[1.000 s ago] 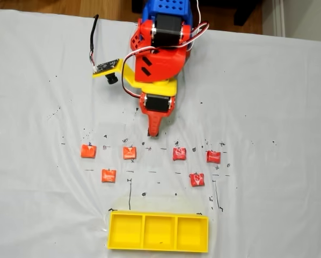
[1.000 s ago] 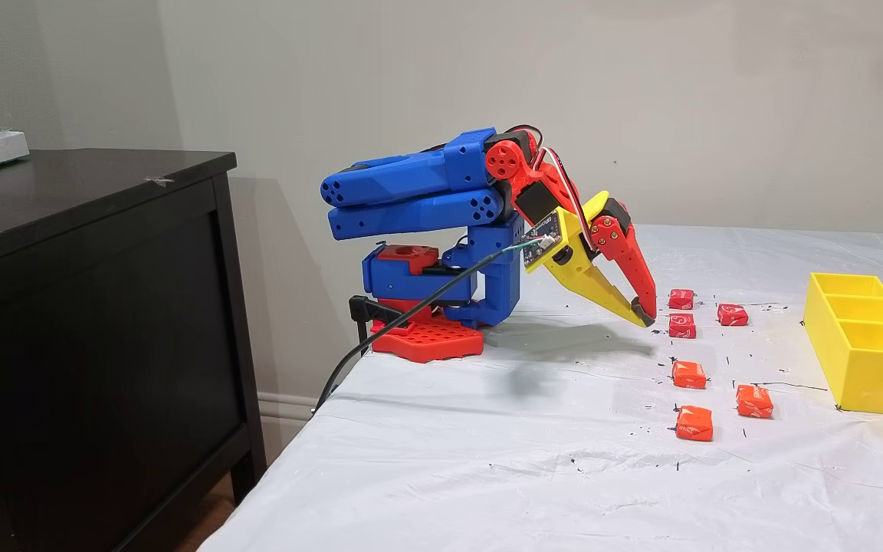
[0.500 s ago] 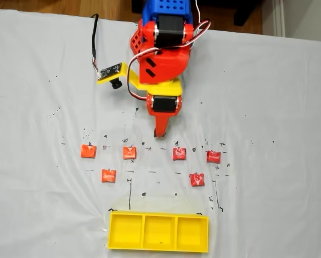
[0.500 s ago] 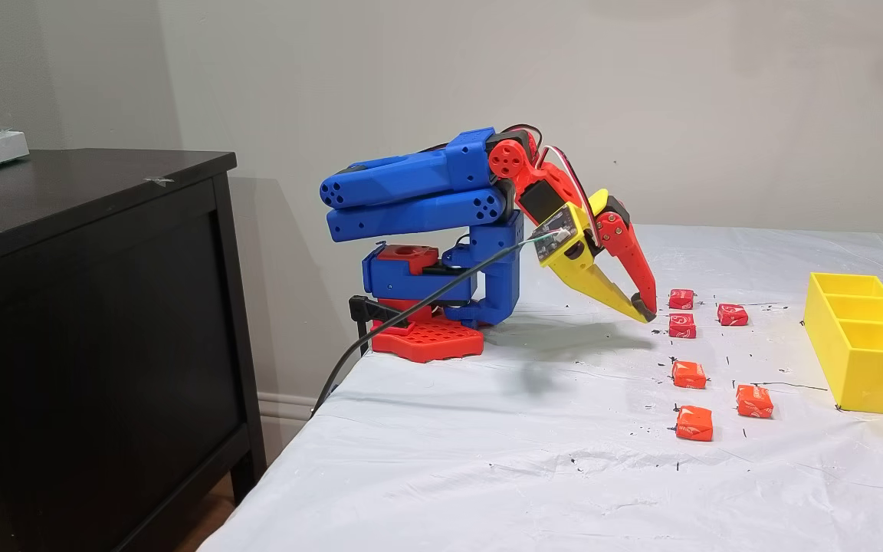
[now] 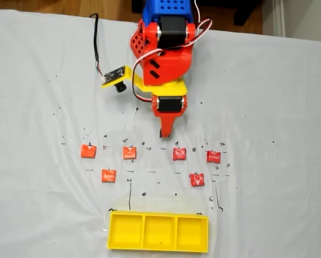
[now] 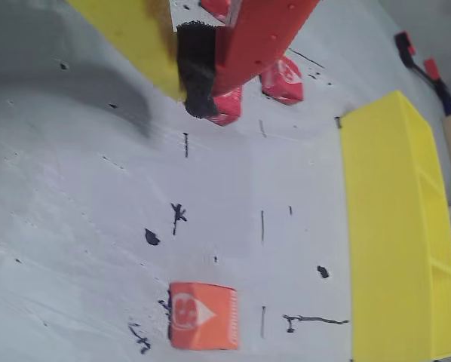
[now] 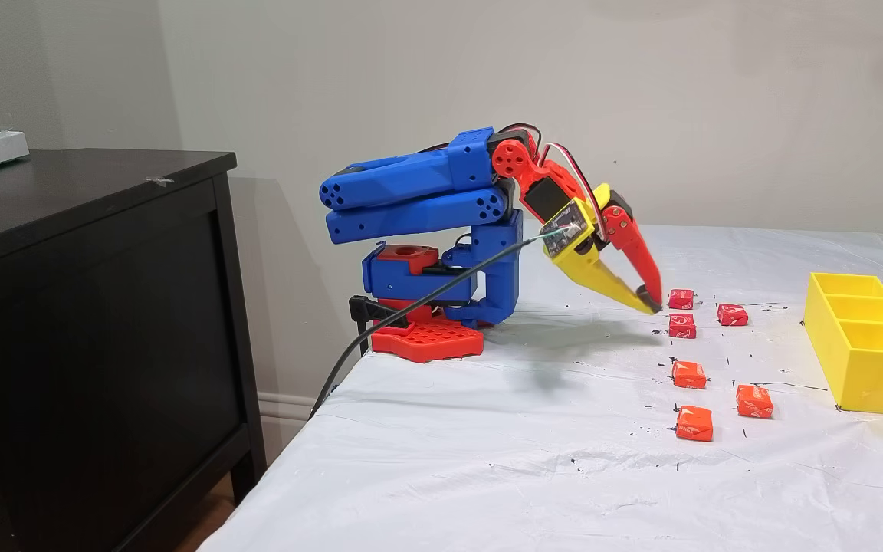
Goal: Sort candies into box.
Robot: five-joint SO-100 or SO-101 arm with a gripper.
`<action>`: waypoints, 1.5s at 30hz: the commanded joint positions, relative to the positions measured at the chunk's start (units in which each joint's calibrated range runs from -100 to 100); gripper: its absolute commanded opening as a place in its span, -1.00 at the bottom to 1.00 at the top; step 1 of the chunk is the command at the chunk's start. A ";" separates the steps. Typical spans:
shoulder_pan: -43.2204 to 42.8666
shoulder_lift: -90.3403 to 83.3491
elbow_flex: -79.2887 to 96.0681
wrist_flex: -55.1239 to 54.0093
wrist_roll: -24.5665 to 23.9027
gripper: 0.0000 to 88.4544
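Your pincer (image 5: pixel 164 136), jaws together and empty, hangs above centre; the nearest small red wrapped candy (image 5: pixel 179 154) lies just lower right.

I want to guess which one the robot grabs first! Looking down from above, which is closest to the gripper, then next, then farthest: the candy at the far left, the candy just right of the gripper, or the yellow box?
1. Candy just right of the gripper.
2. Far-left candy, at the row's end.
3. Yellow box, at the bottom edge.
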 commanded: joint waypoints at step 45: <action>-18.71 75.15 -63.97 11.09 -4.74 -0.79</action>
